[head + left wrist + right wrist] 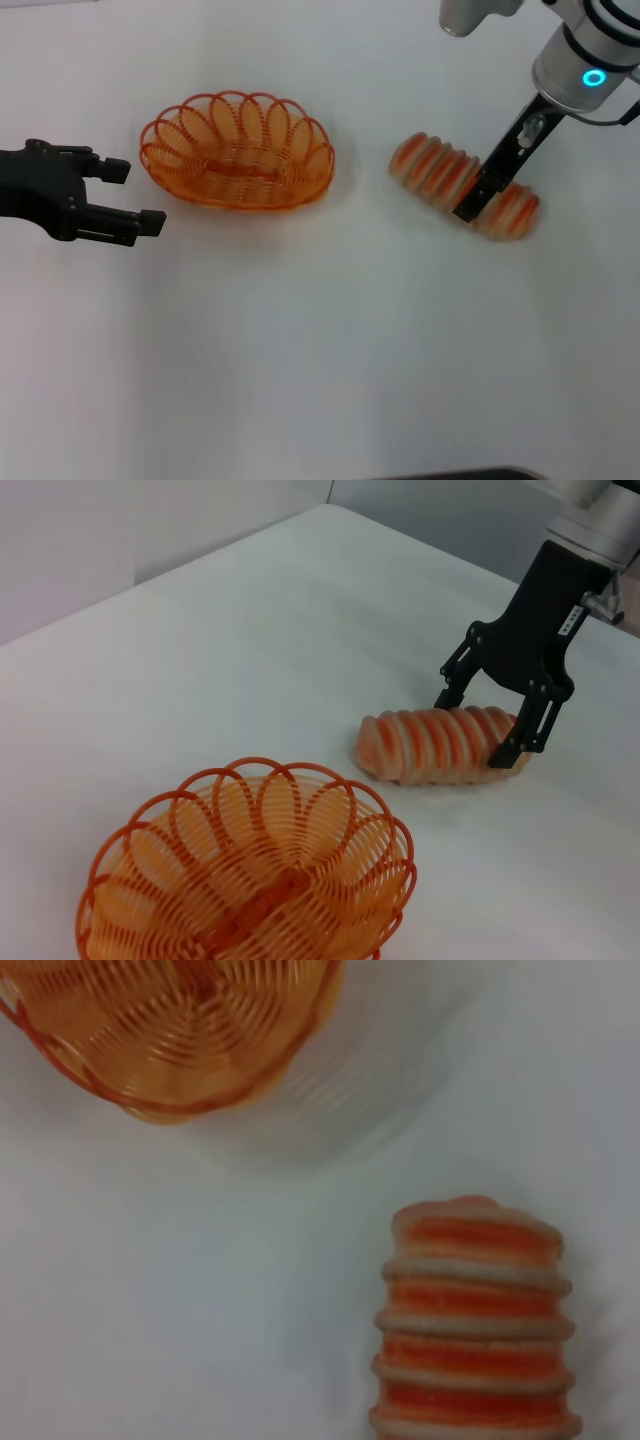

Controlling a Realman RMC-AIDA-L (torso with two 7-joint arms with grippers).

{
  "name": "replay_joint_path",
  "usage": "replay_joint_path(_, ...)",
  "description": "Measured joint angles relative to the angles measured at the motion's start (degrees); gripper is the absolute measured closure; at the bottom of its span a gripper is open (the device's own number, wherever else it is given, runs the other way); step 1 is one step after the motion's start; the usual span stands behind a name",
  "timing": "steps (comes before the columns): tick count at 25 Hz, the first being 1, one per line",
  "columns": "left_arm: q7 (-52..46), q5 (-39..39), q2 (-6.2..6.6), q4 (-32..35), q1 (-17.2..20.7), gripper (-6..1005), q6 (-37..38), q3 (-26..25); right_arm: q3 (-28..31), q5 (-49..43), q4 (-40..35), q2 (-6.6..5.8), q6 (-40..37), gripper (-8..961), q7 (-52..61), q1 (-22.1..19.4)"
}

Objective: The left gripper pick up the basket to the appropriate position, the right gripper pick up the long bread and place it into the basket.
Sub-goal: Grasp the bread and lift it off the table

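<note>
The orange wire basket (238, 150) stands on the white table left of centre; it also shows in the left wrist view (250, 875) and the right wrist view (180, 1030). My left gripper (140, 197) is open and empty, raised above the table just left of the basket and apart from it. The long bread (440, 170), tan with orange-red stripes, lies on the table right of the basket. My right gripper (478, 196) reaches down over the bread's right part. In the left wrist view the right gripper (473, 730) is open, one finger on each side of the long bread (430, 745). The bread also shows in the right wrist view (472, 1320).
The white table (320, 350) spreads wide in front of the basket and bread. A gap of bare table lies between the basket and the bread. A dark edge shows at the table's front.
</note>
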Motion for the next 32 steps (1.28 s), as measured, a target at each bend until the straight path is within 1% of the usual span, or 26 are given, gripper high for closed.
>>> replay_joint_path(7,0.00,0.00,-0.07,0.00,0.04,111,0.09,0.00,-1.60,0.01,0.07,0.01,0.70,27,1.47,-0.42)
replay_joint_path(20,-0.26,0.15,-0.07,0.00,0.06,111,0.16,0.00,-1.95,-1.67,0.13,0.01,1.67,29,2.42,-0.43)
replay_joint_path(23,-0.28,0.16,-0.07,0.00,0.06,111,0.18,0.00,-1.96,-1.69,0.15,0.01,1.67,169,2.46,-0.43)
replay_joint_path(28,-0.47,0.18,-0.07,0.05,0.06,111,0.18,0.00,-1.96,-1.77,0.16,0.01,1.73,270,2.48,-0.43)
replay_joint_path(32,-0.70,0.22,-0.07,0.26,0.08,112,0.27,0.00,-1.88,-1.92,0.11,0.00,1.76,288,2.48,-0.43)
